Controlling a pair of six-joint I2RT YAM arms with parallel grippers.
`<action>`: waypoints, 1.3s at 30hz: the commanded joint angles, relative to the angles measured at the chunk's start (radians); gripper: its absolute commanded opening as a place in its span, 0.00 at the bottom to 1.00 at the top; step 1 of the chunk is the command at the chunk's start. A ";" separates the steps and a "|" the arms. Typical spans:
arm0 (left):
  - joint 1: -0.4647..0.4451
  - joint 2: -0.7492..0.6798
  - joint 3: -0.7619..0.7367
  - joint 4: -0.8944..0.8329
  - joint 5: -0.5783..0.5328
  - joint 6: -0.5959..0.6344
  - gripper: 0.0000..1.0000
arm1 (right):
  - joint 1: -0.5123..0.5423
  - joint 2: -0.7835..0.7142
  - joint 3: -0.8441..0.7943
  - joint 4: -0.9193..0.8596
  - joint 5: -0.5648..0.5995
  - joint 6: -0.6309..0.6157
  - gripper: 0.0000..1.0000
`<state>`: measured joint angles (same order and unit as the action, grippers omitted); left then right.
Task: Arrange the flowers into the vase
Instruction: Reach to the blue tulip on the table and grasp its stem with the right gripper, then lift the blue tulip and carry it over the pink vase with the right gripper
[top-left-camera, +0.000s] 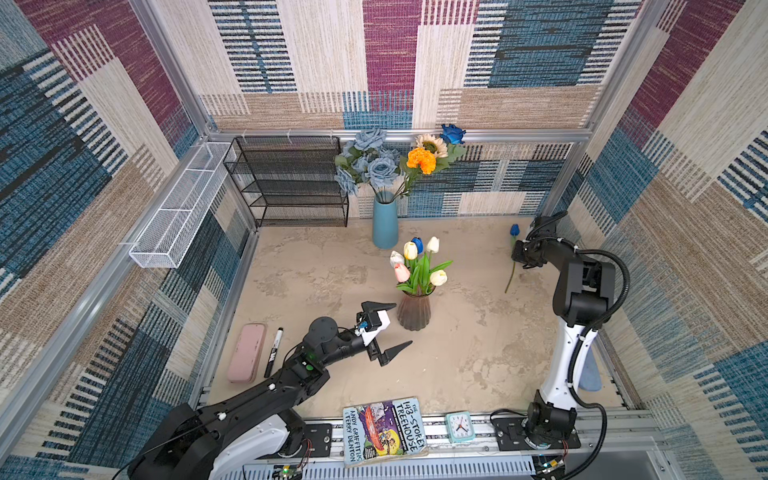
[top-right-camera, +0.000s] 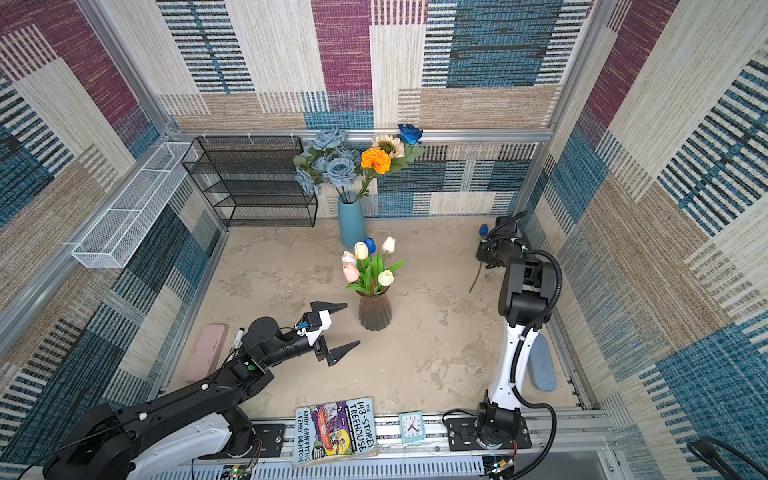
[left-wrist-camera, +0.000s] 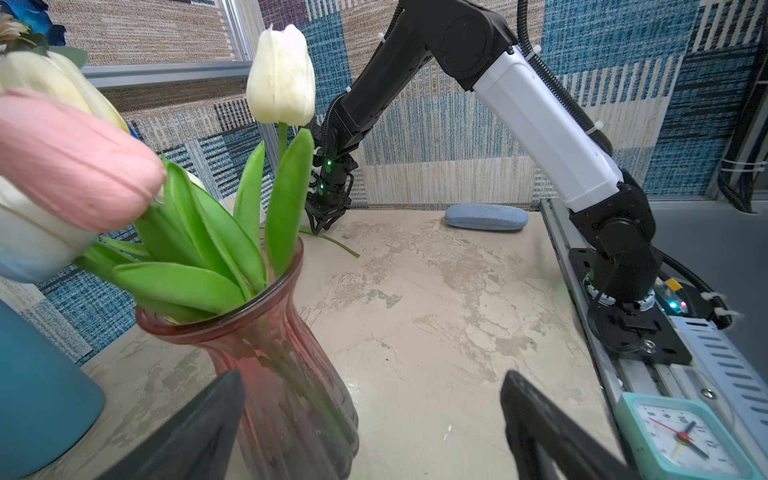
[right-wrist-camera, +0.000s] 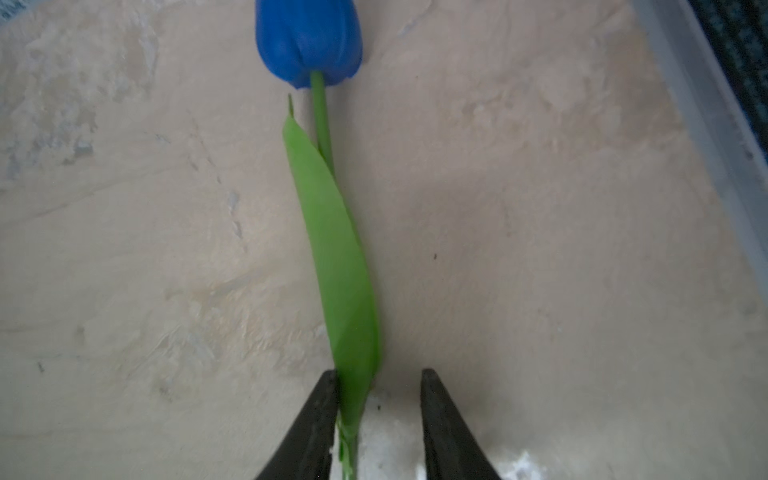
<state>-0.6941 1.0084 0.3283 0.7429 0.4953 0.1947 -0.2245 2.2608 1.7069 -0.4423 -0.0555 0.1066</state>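
Blue tulip (right-wrist-camera: 307, 41), right of the glass vase (top-left-camera: 413, 316): we judge it light and limp; grip its lower stem. Right gripper (right-wrist-camera: 379, 372) straddles it, jaws apart; left gripper (top-left-camera: 403, 325) open.

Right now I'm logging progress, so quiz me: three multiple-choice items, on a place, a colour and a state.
1. The blue tulip by the right wall is: A in a vase; B lying on the table; C held in the air.
2. The tall back vase is: A white; B blue; C yellow.
3. The left gripper's jaws are: A shut; B gripping a stem; C wide open.
Answers: B, it lies flat on the table; B, its body is blue; C, they stand far apart, nothing between.
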 joint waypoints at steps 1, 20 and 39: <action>0.001 -0.004 0.006 0.006 -0.016 -0.009 0.99 | 0.009 0.017 0.017 -0.072 0.066 -0.003 0.33; 0.001 0.002 0.012 0.027 -0.029 0.002 0.99 | 0.036 -0.023 -0.018 -0.090 0.017 0.007 0.29; 0.001 -0.053 0.015 -0.002 -0.050 0.009 0.99 | 0.036 0.010 -0.055 -0.078 0.026 0.007 0.04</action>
<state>-0.6941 0.9638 0.3412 0.7322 0.4656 0.1982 -0.1894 2.2581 1.6764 -0.4221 -0.0010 0.1074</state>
